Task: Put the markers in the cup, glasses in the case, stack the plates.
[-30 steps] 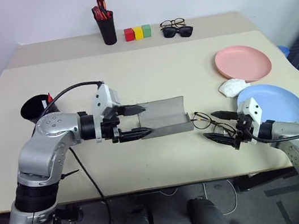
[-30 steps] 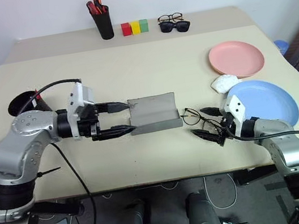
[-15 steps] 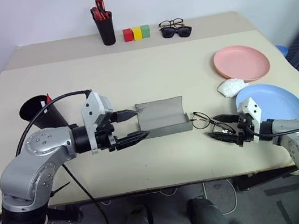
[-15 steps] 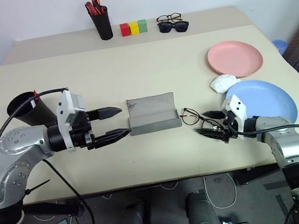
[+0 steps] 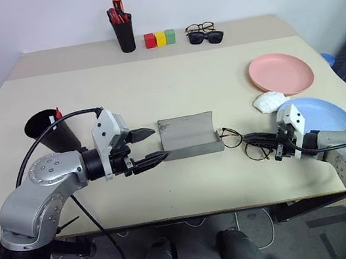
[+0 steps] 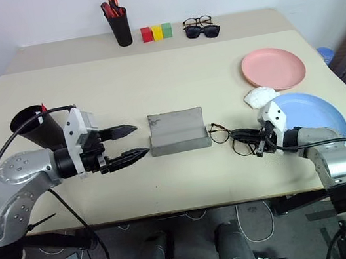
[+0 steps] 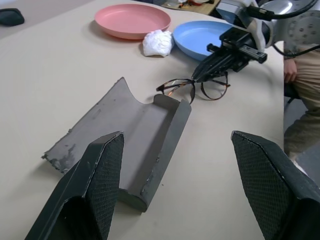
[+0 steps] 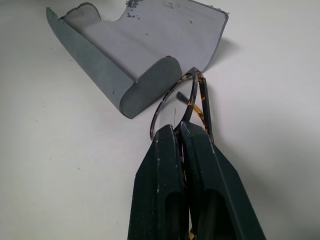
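Nearest us, our right gripper point(image 8: 181, 131) pinches the glasses point(image 5: 241, 141), thin dark-rimmed with round clear lenses, lying on the table point(image 5: 153, 93) just beside the open grey case point(image 5: 189, 136). Our left gripper point(image 5: 152, 147) hovers spread and empty at the case's other end. Beyond lie a white wad point(image 5: 268, 101) between the blue plate point(image 5: 327, 118) and pink plate point(image 5: 280, 73), and the cup point(image 5: 50, 129) at left.

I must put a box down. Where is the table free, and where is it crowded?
Free: the wide middle between the pen holder row at the back and the case, and the front edge below the case. Crowded: the right side, with glasses, wad and both plates.
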{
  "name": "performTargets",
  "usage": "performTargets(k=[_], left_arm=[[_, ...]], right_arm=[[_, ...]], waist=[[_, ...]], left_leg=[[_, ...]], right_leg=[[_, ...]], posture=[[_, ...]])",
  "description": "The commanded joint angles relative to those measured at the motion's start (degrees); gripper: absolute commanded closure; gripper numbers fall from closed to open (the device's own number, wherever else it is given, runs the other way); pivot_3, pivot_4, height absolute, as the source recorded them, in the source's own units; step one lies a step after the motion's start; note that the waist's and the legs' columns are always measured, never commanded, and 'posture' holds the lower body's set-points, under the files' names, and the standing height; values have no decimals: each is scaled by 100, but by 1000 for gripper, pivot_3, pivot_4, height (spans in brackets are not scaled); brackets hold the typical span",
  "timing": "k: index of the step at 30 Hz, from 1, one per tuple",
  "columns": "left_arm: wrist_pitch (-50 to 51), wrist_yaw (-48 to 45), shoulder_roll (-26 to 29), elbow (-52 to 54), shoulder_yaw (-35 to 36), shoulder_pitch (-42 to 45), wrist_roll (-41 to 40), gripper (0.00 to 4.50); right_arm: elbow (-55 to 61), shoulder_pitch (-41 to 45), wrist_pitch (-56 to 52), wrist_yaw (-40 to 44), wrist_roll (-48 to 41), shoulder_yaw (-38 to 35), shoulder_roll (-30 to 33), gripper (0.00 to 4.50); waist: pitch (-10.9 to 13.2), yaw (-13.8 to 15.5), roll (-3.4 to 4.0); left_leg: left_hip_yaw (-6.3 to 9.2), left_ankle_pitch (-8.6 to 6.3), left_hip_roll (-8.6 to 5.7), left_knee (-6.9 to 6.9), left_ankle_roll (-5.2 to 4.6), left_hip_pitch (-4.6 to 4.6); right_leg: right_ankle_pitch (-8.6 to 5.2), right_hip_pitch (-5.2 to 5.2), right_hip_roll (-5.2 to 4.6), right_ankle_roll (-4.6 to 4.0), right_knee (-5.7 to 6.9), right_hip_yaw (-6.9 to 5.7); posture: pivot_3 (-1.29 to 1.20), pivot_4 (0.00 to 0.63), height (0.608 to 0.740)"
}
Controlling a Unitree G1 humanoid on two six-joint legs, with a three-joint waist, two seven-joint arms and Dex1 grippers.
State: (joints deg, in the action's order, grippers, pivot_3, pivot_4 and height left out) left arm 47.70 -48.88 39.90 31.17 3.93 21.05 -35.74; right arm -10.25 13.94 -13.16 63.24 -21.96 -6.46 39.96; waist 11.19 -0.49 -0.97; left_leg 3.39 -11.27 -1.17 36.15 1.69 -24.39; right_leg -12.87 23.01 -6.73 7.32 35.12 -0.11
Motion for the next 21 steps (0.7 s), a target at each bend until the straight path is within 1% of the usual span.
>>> performTargets(k=[1, 5, 10, 14, 16, 18, 21], left_arm=[[-202, 28, 4, 24, 25, 132, -55, 1004], [-311, 7, 3, -100, -87, 214, -12, 1004], [-379, 27, -52, -271, -174, 332, -20, 1004], [-481, 119, -150, -317, -103, 272, -38, 1004], [-578, 188, -247, -355, 13, 221, -89, 1004], [-539, 304, -369, -420, 178, 131, -232, 1004], [-851, 522, -625, -324, 462, -124, -243, 1004]], right_arm=[[254, -138, -103, -154, -54, -298, 195, 4472], [355, -190, -106, -194, -74, -366, 239, 4472], [472, -225, -55, -146, -273, -717, 373, 4472], [679, 42, -25, -245, -412, -904, 394, 4472], [783, 310, -81, -302, -480, -863, 326, 4472], [890, 604, -100, -330, -497, -691, 198, 4472], [934, 1032, -178, -261, -515, -328, -73, 4472]], waist=[[0, -1, 0], [0, -12, 0], [1, -13, 2], [2, -32, 2], [2, -46, 3], [3, -58, 4], [3, -47, 3]], left_leg=[[0, 0, 0, 0, 0, 0], [0, 0, 0, -1, 0, 0], [-1, 0, 0, -2, 0, -1], [-1, 0, 0, -2, 0, -2], [-3, 0, 2, -4, 0, -1], [-3, 0, 3, -6, 0, -1], [0, 0, 4, -9, 0, -2]], right_leg=[[0, 0, -1, 0, -1, 0], [0, 1, -1, -1, 0, 0], [0, 2, -1, -1, -2, 0], [0, 4, -1, -1, -2, 0], [0, 6, -1, -1, -1, 1], [1, 10, -1, -2, 0, 1], [1, 11, 0, -3, 0, 0]], posture=[[0, 150, 740], [0, 150, 740], [0, 150, 740], [0, 150, 740], [0, 150, 740], [0, 150, 740], [0, 150, 740]])
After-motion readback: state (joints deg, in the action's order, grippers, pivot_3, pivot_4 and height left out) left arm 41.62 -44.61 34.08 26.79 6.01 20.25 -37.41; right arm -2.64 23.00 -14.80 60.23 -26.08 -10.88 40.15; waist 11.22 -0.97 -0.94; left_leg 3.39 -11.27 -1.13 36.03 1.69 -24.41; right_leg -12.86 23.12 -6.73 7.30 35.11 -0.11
